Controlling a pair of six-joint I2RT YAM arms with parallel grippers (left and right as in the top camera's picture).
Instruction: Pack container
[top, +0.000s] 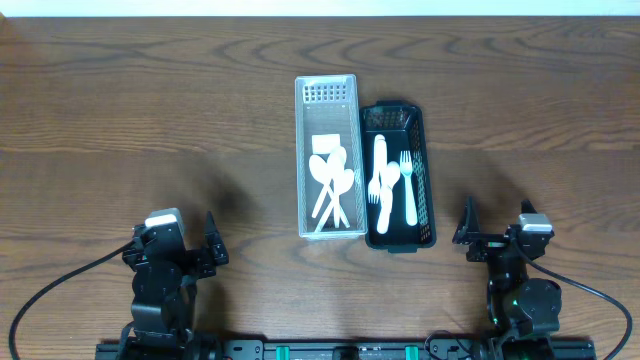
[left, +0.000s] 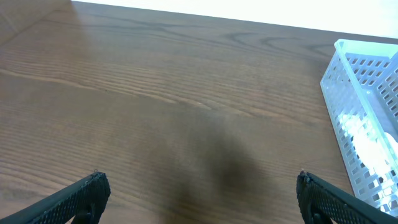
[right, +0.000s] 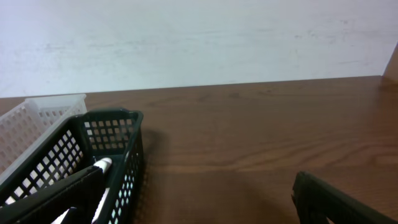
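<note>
A white slotted basket (top: 304, 150) stands mid-table and holds several white plastic spoons (top: 332, 180). Beside it on the right, touching, a black slotted basket (top: 428, 170) holds white plastic forks (top: 392, 178). My left gripper (top: 190, 250) is open and empty near the front left; the white basket (left: 367, 118) shows at the right of its wrist view. My right gripper (top: 490, 238) is open and empty near the front right, just right of the black basket (right: 112, 149), which shows at the lower left of its wrist view. My left fingertips (left: 199, 193) are wide apart, and my right fingertips (right: 193, 199) are too.
Bare wooden table (top: 150, 120) surrounds the two baskets. A pale wall (right: 199, 37) lies beyond the table's far edge. Black cables (top: 60, 280) trail from both grippers out to the sides.
</note>
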